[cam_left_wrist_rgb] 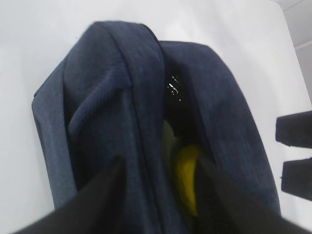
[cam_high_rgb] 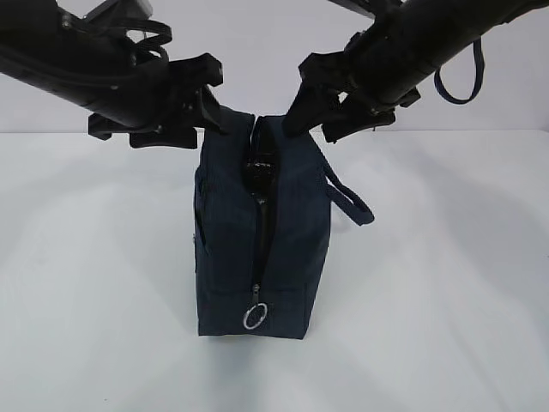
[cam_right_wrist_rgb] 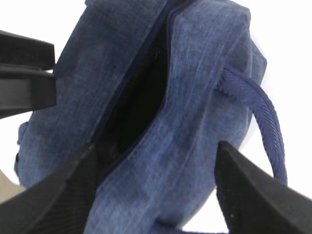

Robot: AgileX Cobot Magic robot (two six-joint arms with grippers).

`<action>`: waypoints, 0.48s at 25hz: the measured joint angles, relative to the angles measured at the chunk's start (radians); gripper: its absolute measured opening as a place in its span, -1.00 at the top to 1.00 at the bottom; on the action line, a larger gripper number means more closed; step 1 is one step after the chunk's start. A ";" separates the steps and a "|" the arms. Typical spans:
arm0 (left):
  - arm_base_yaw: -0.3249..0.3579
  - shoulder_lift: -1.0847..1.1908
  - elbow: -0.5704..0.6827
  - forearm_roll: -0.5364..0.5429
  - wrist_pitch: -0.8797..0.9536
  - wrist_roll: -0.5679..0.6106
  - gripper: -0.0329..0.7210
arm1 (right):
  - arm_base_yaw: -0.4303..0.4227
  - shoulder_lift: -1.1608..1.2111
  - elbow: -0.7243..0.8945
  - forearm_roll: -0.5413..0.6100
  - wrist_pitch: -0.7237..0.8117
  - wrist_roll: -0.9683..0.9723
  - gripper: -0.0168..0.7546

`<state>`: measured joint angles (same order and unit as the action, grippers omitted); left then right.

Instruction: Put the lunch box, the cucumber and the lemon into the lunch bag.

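Note:
The navy lunch bag [cam_high_rgb: 257, 257] stands upright mid-table, its zipper open along the top and its silver ring pull [cam_high_rgb: 255, 317] low on the front. My left gripper [cam_high_rgb: 214, 120] is open astride the bag's left top edge [cam_left_wrist_rgb: 107, 97], one finger outside, one inside the opening. Deep in the opening lies the yellow lemon [cam_left_wrist_rgb: 187, 175], with a pale green strip [cam_left_wrist_rgb: 168, 141] beside it that looks like the cucumber. The cucumber is partly hidden. My right gripper [cam_high_rgb: 313, 124] is open, straddling the bag's right wall [cam_right_wrist_rgb: 195, 73] near the strap handle [cam_right_wrist_rgb: 263, 117].
The bag stands on a white table [cam_high_rgb: 446, 326] before a white wall. A blue cable loop [cam_high_rgb: 459, 81] hangs from the right arm. Both arms lean in over the bag from above, close to each other.

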<state>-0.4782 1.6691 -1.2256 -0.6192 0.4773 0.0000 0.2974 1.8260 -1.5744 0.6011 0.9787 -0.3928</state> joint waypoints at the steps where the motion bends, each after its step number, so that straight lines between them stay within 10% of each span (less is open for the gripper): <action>1: 0.000 0.000 0.000 0.000 0.005 0.000 -0.17 | 0.000 0.000 0.000 -0.002 0.000 0.000 -0.42; 12: 0.000 -0.204 0.000 0.202 0.151 0.000 -0.38 | 0.000 -0.006 -0.109 -0.149 0.234 0.108 -0.54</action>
<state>-0.4782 1.4656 -1.2256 -0.4167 0.6285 0.0000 0.2974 1.8197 -1.6839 0.4524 1.2125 -0.2853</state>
